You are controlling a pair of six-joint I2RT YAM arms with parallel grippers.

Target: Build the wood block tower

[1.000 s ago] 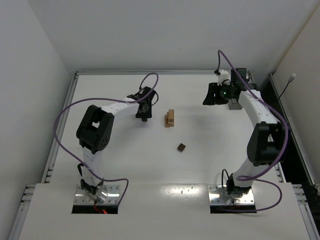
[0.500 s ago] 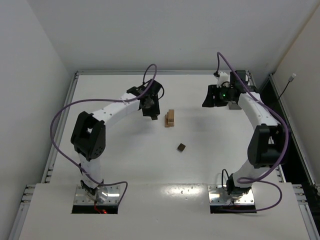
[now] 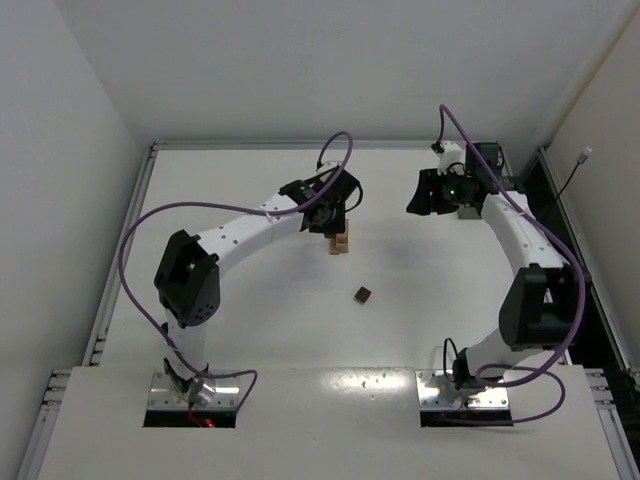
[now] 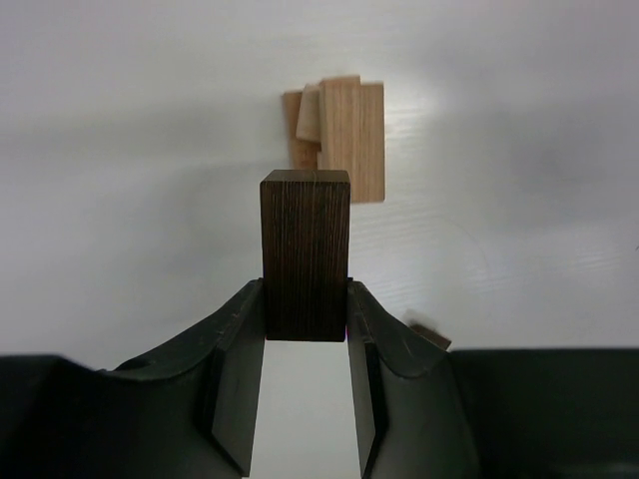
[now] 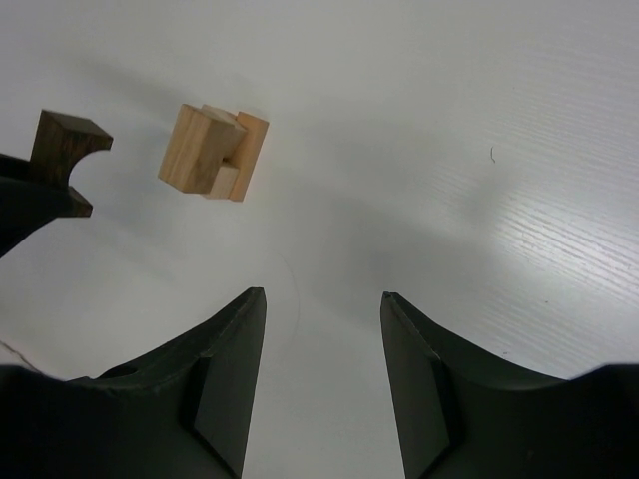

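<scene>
The left end effector [image 4: 306, 304] is clenching a dark brown oblong wooden block [image 4: 306, 249] just beside the stacked light tan wooden tower [image 4: 344, 135], on the counter [image 3: 250, 330] toward its far edge. The right end effector [image 5: 321, 297] is hanging released, empty.

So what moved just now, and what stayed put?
The left gripper swung to the right across the table and is now right by the tower, with a dark brown block pinched in its jaws. The tower, the loose dark block on the table and the right gripper, open at the far right, stayed where they were.
</scene>
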